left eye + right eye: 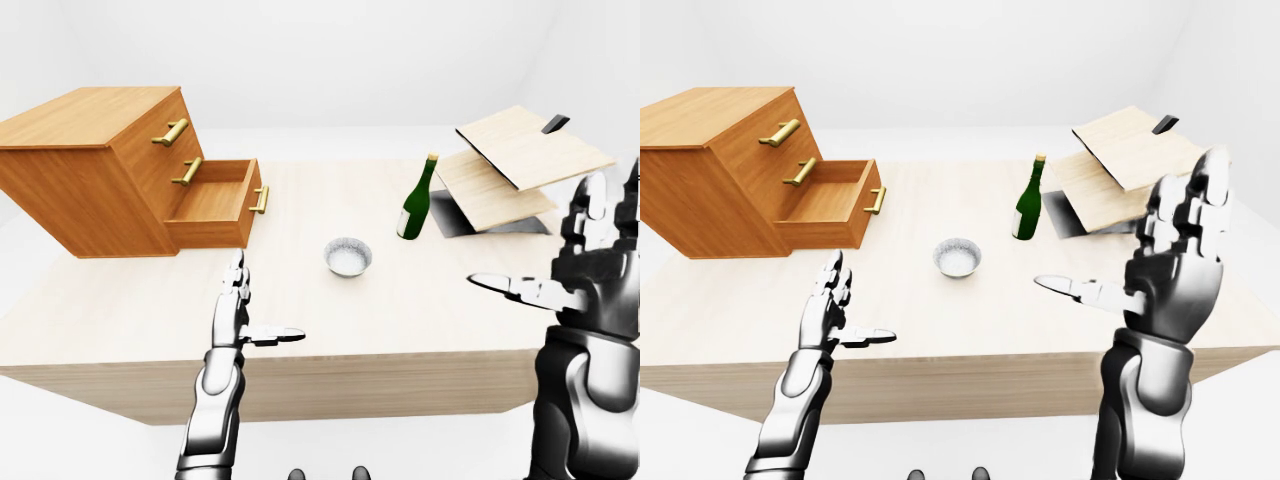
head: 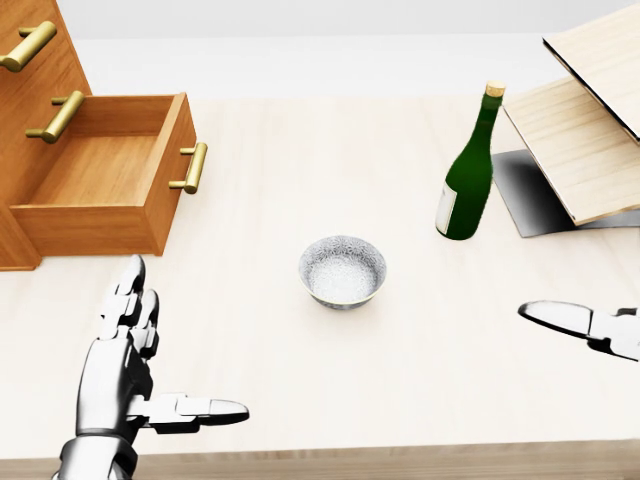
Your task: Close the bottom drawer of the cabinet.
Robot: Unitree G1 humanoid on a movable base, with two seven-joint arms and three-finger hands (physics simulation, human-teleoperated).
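A wooden cabinet (image 1: 95, 165) with three drawers and brass handles stands at the table's upper left. Its bottom drawer (image 2: 110, 185) is pulled out, empty, with its brass handle (image 2: 191, 168) facing right. My left hand (image 2: 130, 370) is open over the table, below the drawer and apart from it, fingers pointing up toward it. My right hand (image 1: 1175, 260) is open and raised at the right, holding nothing.
A small grey bowl (image 2: 343, 271) sits mid-table. A green wine bottle (image 2: 468, 175) stands upright to its upper right. Tilted wooden boards on a dark stand (image 1: 515, 165) fill the upper right. The table's near edge (image 1: 300, 385) runs below my hands.
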